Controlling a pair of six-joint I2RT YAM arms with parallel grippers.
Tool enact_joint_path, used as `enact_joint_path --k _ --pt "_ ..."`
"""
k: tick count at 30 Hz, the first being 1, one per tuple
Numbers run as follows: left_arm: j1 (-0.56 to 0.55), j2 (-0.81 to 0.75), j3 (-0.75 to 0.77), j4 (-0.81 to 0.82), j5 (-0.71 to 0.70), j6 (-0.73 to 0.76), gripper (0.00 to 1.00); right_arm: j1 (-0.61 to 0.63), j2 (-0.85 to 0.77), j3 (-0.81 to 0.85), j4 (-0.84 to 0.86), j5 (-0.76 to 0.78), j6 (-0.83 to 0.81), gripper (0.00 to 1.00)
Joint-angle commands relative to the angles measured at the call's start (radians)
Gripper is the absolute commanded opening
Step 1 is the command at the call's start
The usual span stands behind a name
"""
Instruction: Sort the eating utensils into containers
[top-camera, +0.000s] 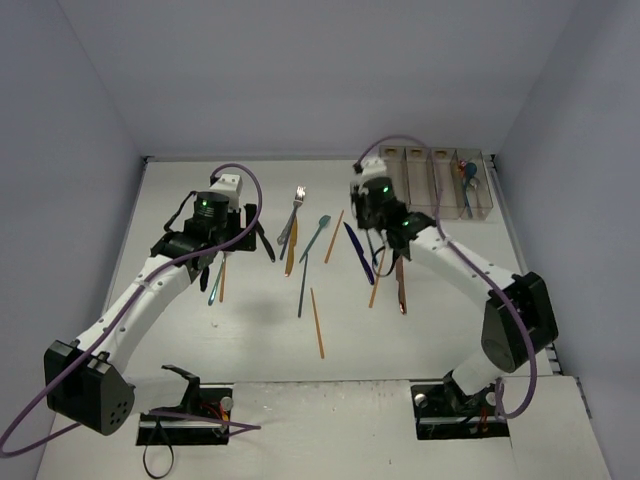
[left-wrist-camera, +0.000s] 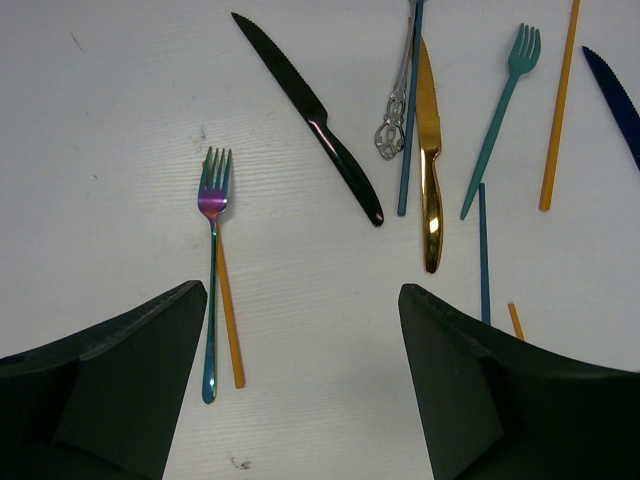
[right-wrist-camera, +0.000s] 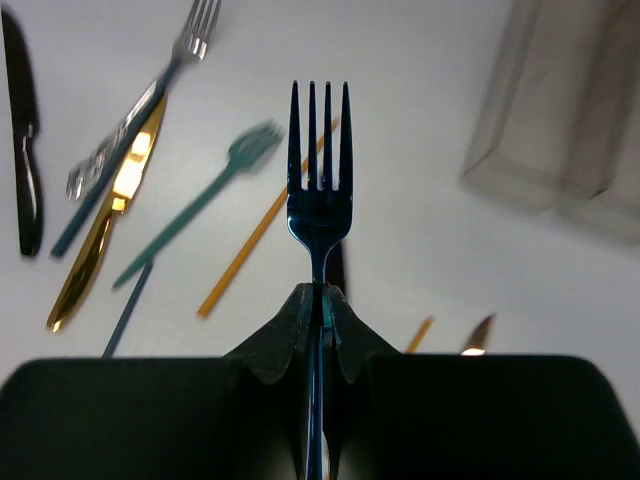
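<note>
My right gripper (right-wrist-camera: 322, 300) is shut on the handle of a dark blue fork (right-wrist-camera: 319, 190), whose tines point up and away, above the table. The clear containers (right-wrist-camera: 560, 110) lie ahead to its right; from above they form a row (top-camera: 437, 182) at the back right. My left gripper (left-wrist-camera: 300, 340) hangs open over bare table, holding nothing. Just left of it lie an iridescent fork (left-wrist-camera: 211, 260) and an orange chopstick (left-wrist-camera: 228, 310). Beyond it lie a black knife (left-wrist-camera: 318, 125), a gold knife (left-wrist-camera: 429, 170) and a teal fork (left-wrist-camera: 500, 110).
Several more utensils lie across the middle of the table, among them a dark blue knife (top-camera: 358, 252), a copper piece (top-camera: 401, 290) and a chopstick (top-camera: 316, 322). One bin holds a blue-teal utensil (top-camera: 468, 185). Walls close in the table's back and sides.
</note>
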Motion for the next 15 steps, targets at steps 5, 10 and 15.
enact_joint_path --k 5,10,15 --pt "0.000 -0.003 0.019 0.037 0.004 -0.010 0.75 -0.353 0.063 0.294 0.060 0.015 -0.365 0.00" --pt "0.002 0.016 0.023 0.034 0.011 -0.012 0.75 -0.506 0.240 0.473 0.077 -0.095 -0.367 0.00" --pt "0.002 0.037 0.027 0.028 0.001 -0.004 0.75 -0.578 0.391 0.608 0.096 -0.138 -0.368 0.00"
